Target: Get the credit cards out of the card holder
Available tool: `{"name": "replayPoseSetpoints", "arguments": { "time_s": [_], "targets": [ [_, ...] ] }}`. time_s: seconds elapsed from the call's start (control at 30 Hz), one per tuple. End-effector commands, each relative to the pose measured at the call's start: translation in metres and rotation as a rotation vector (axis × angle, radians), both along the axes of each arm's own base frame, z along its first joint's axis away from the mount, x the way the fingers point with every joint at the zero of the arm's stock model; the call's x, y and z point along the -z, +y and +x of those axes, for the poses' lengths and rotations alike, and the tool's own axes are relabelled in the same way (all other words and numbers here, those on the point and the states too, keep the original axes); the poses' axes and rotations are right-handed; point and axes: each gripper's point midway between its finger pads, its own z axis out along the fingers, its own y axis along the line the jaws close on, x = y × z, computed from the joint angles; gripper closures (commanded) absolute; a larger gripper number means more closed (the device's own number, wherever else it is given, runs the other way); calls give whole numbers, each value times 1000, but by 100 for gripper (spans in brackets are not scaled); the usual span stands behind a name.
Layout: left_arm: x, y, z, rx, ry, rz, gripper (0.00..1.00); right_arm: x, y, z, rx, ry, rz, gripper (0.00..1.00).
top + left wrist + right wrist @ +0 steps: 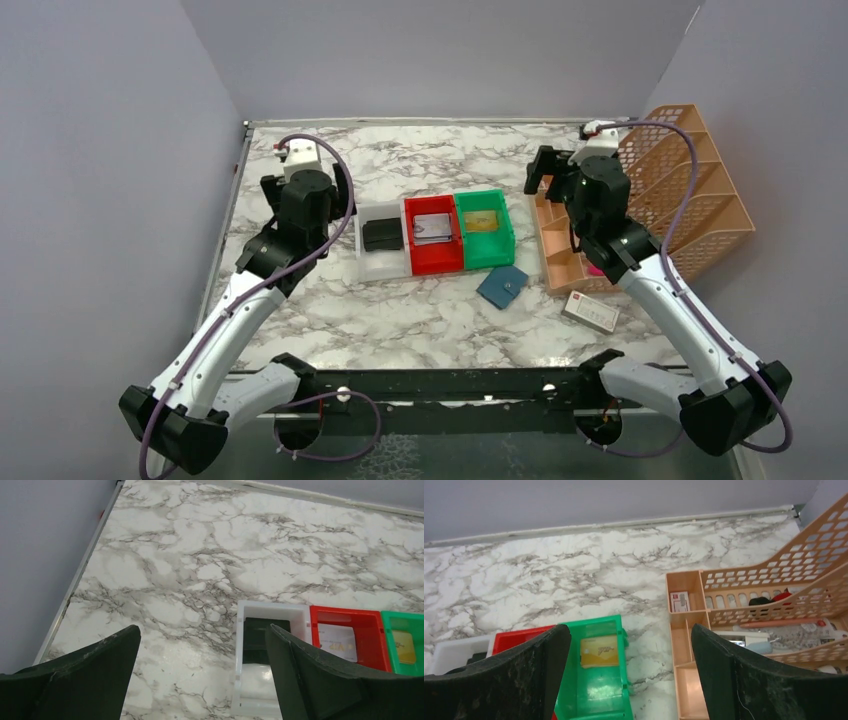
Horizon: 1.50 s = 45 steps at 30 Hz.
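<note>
The teal-blue card holder [502, 286] lies folded shut on the marble table, just in front of the green bin [486, 228]. A yellow card [599, 651] lies in the green bin, and a pale card [433, 229] lies in the red bin [434, 236]. My left gripper [202, 680] is open and empty, held above the table left of the white bin. My right gripper [630, 675] is open and empty, held above the gap between the green bin and the peach organizer. The card holder is out of both wrist views.
A white bin [381, 241] holds a flat black wallet [382, 234]. A peach desk organizer [660, 200] stands at the right. A small white box with a red stripe [590, 311] lies at the front right. Grey walls close in the table.
</note>
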Motion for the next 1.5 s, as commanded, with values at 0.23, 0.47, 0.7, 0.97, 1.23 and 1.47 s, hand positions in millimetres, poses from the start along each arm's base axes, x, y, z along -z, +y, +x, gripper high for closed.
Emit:
{"name": "replayPoseSetpoints", "arguments": {
  "time_s": [0.23, 0.47, 0.7, 0.97, 1.23, 1.47],
  "targets": [
    [44, 15, -33, 51, -16, -85, 1, 88, 29, -30, -318, 157, 181, 2],
    [63, 10, -59, 145, -30, -162, 1, 137, 56, -61, -535, 305, 272, 1],
    [76, 6, -75, 189, -49, -220, 1, 176, 92, -81, -610, 479, 216, 1],
    [83, 7, -80, 193, -53, -238, 1, 202, 137, -95, -673, 595, 87, 1],
    [83, 9, -82, 184, -68, -251, 1, 218, 173, -103, -721, 654, -12, 1],
    [83, 5, -82, 196, -70, -288, 1, 232, 193, -101, -687, 714, -15, 1]
  ]
}}
